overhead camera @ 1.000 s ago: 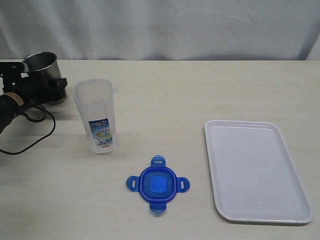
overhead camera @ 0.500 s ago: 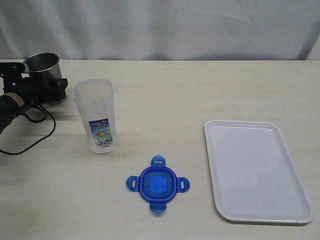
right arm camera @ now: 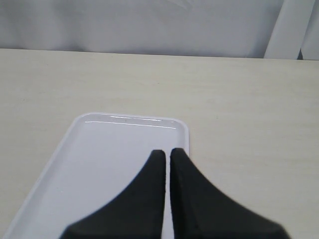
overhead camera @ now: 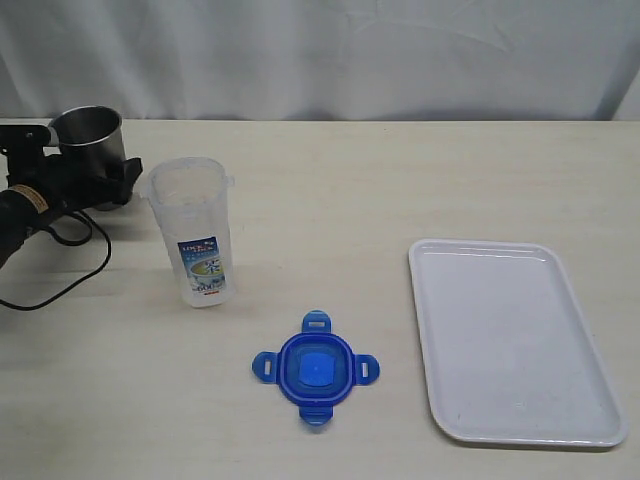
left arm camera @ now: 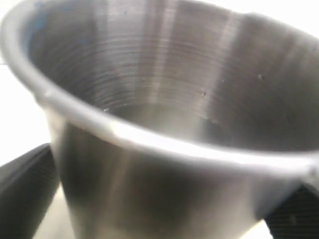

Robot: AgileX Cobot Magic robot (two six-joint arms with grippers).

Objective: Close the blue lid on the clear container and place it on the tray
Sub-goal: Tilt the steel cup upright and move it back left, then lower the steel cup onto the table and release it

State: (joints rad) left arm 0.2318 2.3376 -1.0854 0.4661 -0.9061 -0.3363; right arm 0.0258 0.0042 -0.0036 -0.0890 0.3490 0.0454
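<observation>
Exterior view shows me nothing done yet: blue lid [overhead camera: 316, 368] loose at lower centre, clear container [overhead camera: 193, 232] open at centre-left, tray [overhead camera: 515, 340] right; my right gripper [right arm camera: 167, 159] is pinched together, left gripper [overhead camera: 100, 180] straddles the steel cup [overhead camera: 88, 135], clamped or not I cannot tell.

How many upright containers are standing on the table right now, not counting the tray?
2. The clear container stands left of centre with its lid off. The steel cup stands behind it, at the far left. None seems hidden.
</observation>
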